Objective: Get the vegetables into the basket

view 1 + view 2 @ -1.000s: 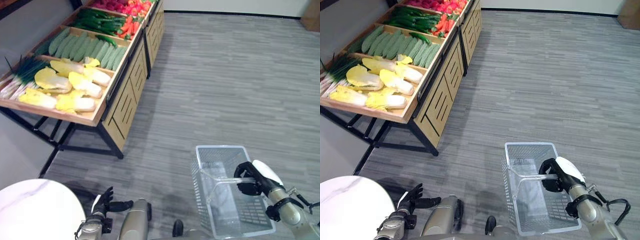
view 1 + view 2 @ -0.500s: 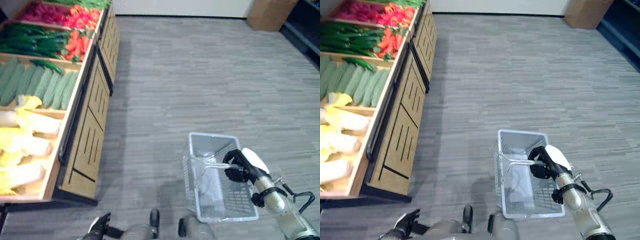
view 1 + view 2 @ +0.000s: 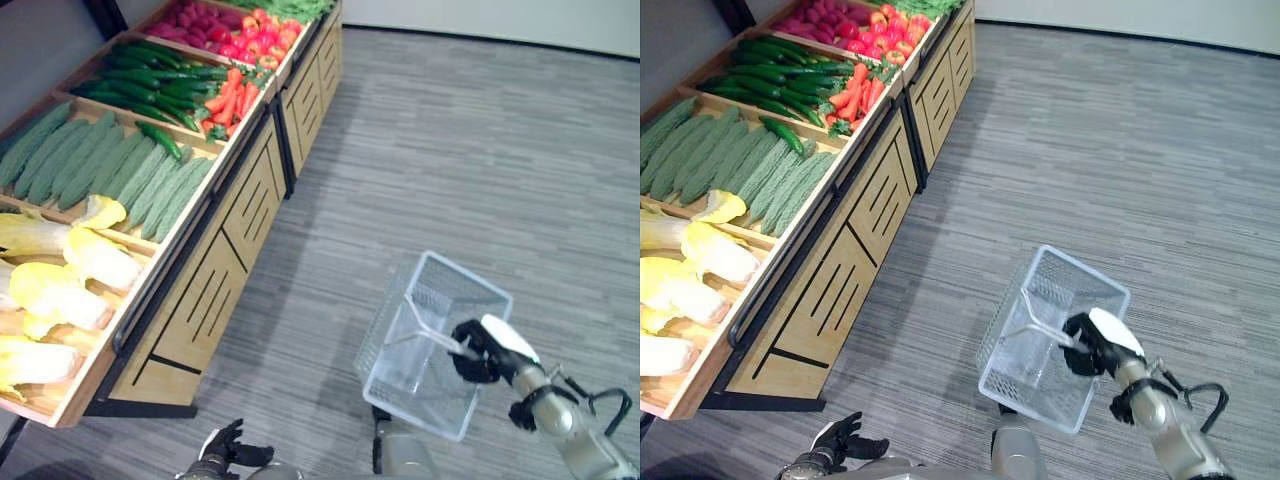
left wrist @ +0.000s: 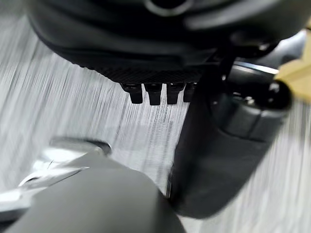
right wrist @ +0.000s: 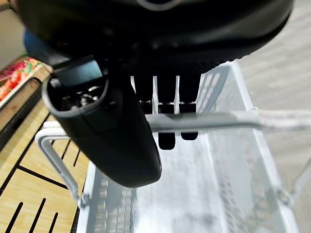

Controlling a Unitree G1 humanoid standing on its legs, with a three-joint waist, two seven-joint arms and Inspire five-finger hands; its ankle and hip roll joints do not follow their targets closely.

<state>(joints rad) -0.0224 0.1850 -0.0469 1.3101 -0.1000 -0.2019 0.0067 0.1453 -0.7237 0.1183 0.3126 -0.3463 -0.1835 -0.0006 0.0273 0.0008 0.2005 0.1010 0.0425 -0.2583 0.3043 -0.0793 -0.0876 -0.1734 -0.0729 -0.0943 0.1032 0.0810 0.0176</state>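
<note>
Grey carpet point(image 3: 470, 150) with fine streaks running across it covers the floor. Along one side stands a long wooden produce stand point(image 3: 215, 290); its sloped top is split by wooden dividers into open trays, and its light-wood front panels carry dark slanted slots. A black metal rail point(image 3: 800, 250) runs along the stand's upper front edge, and a black frame shows at its base. At the far end, a pale wall point(image 3: 500, 15) meets the floor at a dark baseboard.
</note>
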